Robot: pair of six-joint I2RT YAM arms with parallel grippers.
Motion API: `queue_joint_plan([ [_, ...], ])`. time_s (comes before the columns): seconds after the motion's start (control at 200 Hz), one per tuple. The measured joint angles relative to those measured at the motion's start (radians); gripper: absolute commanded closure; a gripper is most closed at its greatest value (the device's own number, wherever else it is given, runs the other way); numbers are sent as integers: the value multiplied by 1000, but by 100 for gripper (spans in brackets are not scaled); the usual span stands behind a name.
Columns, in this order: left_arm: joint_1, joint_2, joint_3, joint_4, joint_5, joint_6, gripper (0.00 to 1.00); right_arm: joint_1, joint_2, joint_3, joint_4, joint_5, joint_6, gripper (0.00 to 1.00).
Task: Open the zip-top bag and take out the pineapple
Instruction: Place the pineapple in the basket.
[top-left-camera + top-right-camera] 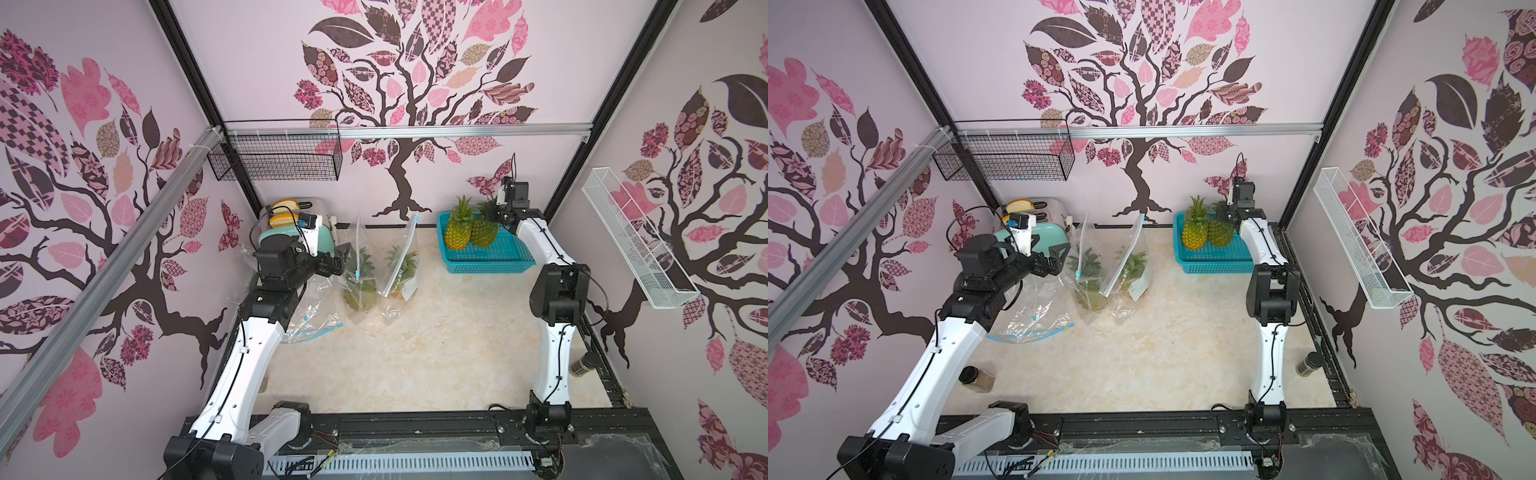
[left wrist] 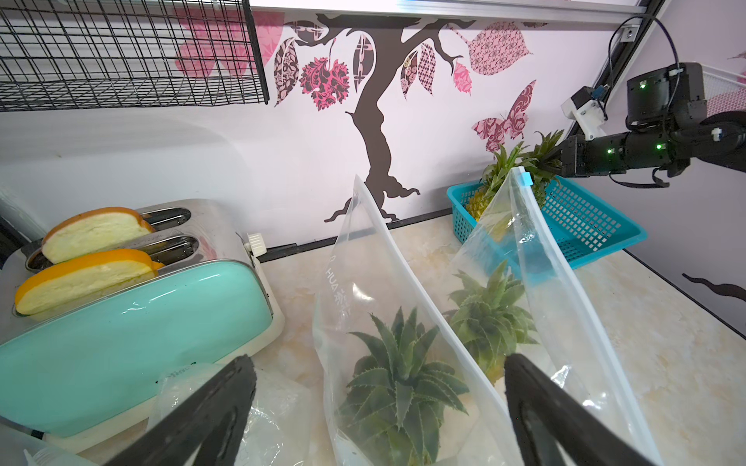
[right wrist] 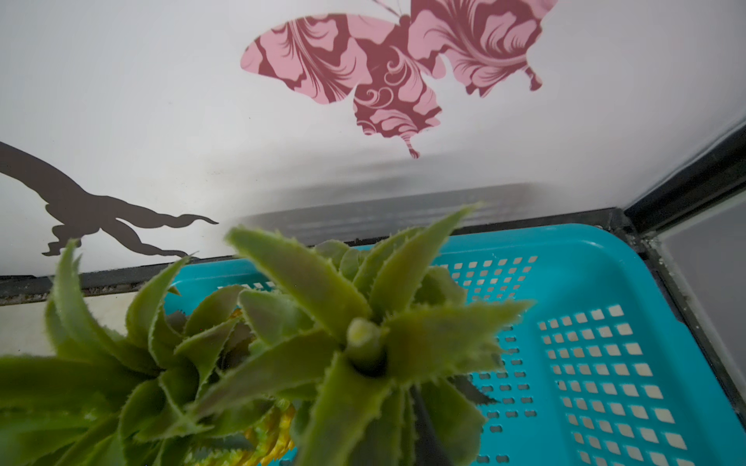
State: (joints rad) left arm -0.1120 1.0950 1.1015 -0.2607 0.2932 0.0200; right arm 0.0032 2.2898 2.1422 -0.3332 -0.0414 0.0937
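Pineapple [image 2: 399, 387] inside clear zip-top bag [image 2: 363, 250]

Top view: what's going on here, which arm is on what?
The right gripper is shut on the crown of a pineapple in the teal basket, beside a second pineapple. The left gripper hangs with its fingers open at a bagged pineapple. Another bagged one stands next to it. Empty bags lie crumpled by the left arm.

Left hand [image 1: 1059, 257] gaping beside zip-top bag [image 1: 1087, 266], right hand [image 1: 1223, 214] pinching pineapple [image 1: 1221, 233] in basket [image 1: 1209, 264]
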Motion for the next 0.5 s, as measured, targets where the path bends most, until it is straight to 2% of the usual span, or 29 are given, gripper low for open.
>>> queue_joint_plan([
  [0.125,0,0,0,-2,1,0,2,0,0,-16,29,-2,0,89],
  [0.295,0,5,0,-3,4,0,2,0,0,-23,42,-2,2,70],
  [0.5,0,10,0,-3,8,-1,2,0,0,-48,77,-8,13,55],
])
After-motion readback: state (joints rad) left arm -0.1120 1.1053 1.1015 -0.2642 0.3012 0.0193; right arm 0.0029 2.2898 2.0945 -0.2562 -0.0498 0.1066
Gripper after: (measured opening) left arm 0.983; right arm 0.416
